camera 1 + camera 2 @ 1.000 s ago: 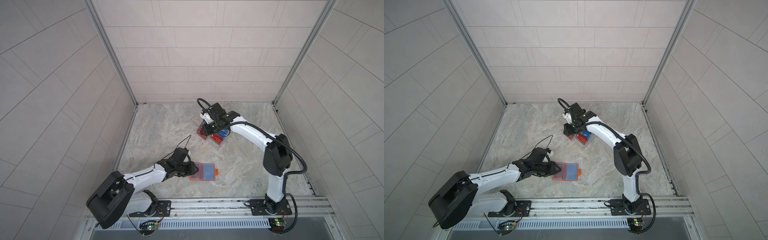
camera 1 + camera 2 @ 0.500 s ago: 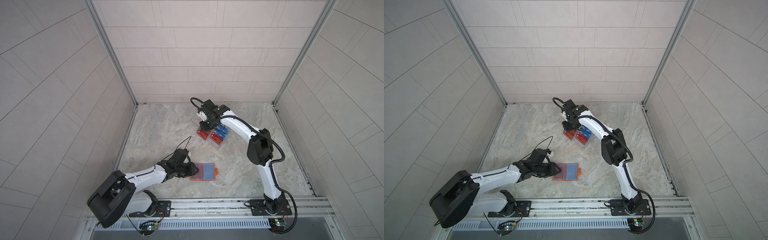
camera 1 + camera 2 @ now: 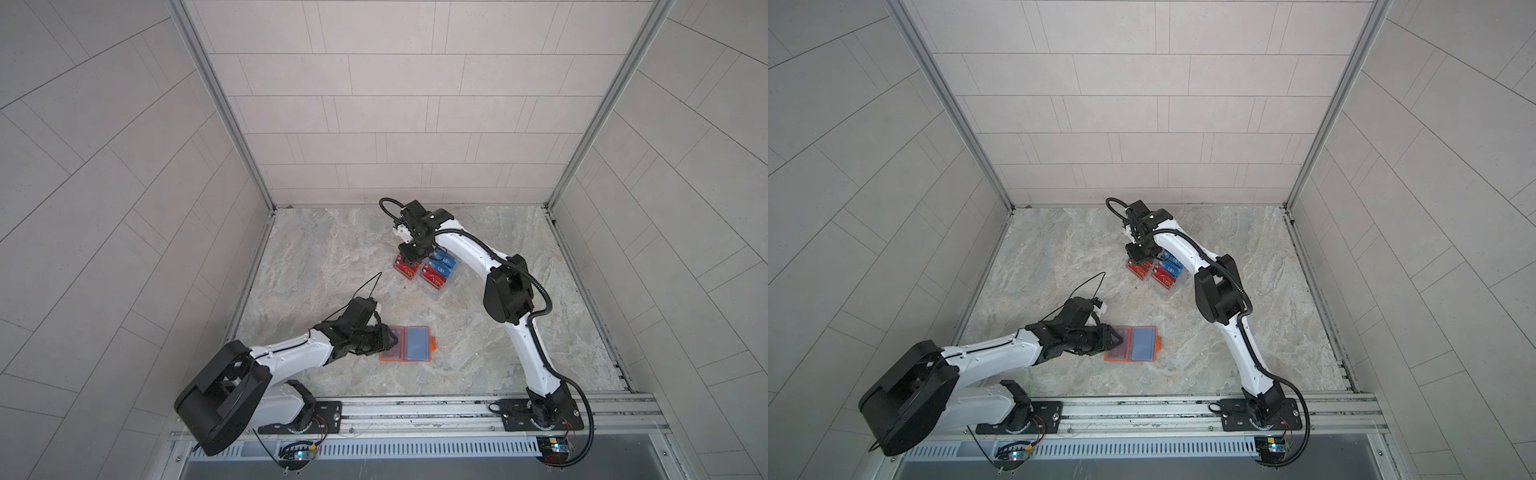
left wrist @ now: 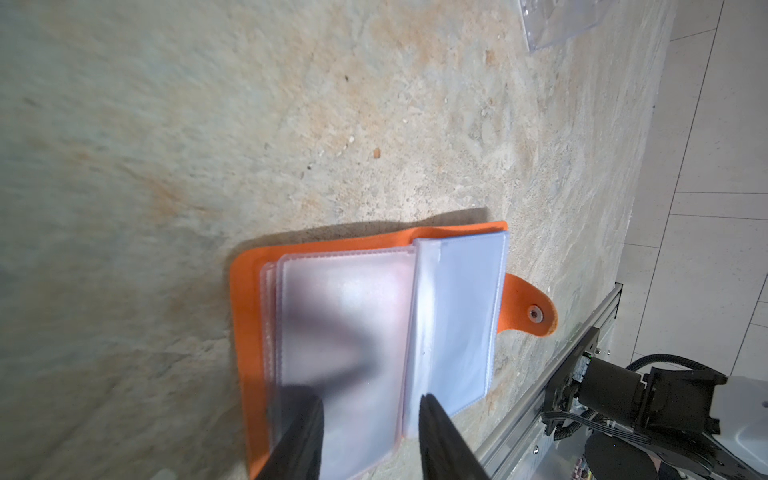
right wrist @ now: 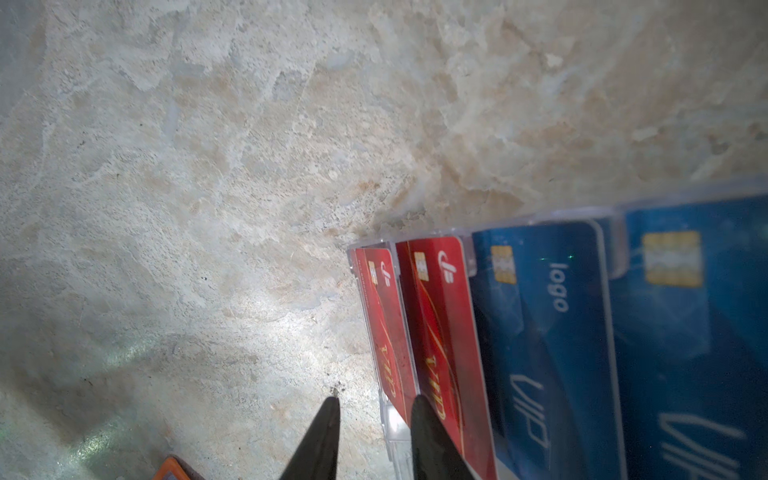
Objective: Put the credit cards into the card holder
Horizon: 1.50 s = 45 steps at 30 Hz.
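Credit cards (image 5: 540, 332) beside parted right pincer (image 5: 374, 401): two red, two blue; left pincer (image 4: 365, 395) parted.

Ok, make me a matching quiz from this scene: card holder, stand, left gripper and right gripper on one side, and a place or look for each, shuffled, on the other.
Column one:
1. card holder
2. stand
3. left gripper
4. right gripper

Column two:
A. clear, holding red cards and blue cards
B. tips by the red cards
C. orange, lying open on the table
D. tips at a plastic sleeve

Pairs: 1-C, 2-A, 3-D, 4-B
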Available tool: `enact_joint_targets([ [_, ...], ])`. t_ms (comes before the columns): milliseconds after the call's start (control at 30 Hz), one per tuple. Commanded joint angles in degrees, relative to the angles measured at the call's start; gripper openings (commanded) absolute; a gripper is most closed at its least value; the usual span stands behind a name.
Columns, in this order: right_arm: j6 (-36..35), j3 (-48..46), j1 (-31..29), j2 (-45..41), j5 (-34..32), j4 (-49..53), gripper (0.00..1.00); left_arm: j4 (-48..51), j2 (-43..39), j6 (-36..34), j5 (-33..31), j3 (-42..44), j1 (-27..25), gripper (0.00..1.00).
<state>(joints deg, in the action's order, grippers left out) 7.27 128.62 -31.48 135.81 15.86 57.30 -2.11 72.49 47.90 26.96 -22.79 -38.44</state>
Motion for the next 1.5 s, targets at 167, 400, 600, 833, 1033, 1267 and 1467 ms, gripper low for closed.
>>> enact_joint_targets([
  [167,-3.0,3.1,-0.4,3.1,-1.4,3.1,0.33,0.1,-1.1,0.4,-0.7,1.5,-0.3,0.43],
  [400,-3.3,3.0,-0.9,3.9,-2.8,2.6,0.34,-0.6,-1.3,1.1,-0.6,1.8,-0.3,0.43],
  [600,-3.7,3.0,-1.4,4.7,-2.9,2.4,0.35,-0.4,-1.8,1.1,-0.4,2.3,-0.3,0.43],
  [833,-3.2,3.0,-1.5,4.6,-1.1,2.3,0.29,-0.2,-1.8,0.5,-0.3,2.1,-0.3,0.45],
  [1033,-3.3,3.0,-1.5,4.3,-1.2,2.0,0.24,0.7,-1.4,-0.4,-0.1,1.8,-0.3,0.44],
  [1267,-4.0,3.0,-1.5,4.7,-0.7,1.9,0.17,1.0,-1.2,-0.8,0.0,2.0,-0.3,0.45],
  [1467,-5.1,3.5,-1.5,5.2,-0.7,1.9,0.14,1.8,-1.5,-1.1,-0.1,1.7,-0.3,0.45],
])
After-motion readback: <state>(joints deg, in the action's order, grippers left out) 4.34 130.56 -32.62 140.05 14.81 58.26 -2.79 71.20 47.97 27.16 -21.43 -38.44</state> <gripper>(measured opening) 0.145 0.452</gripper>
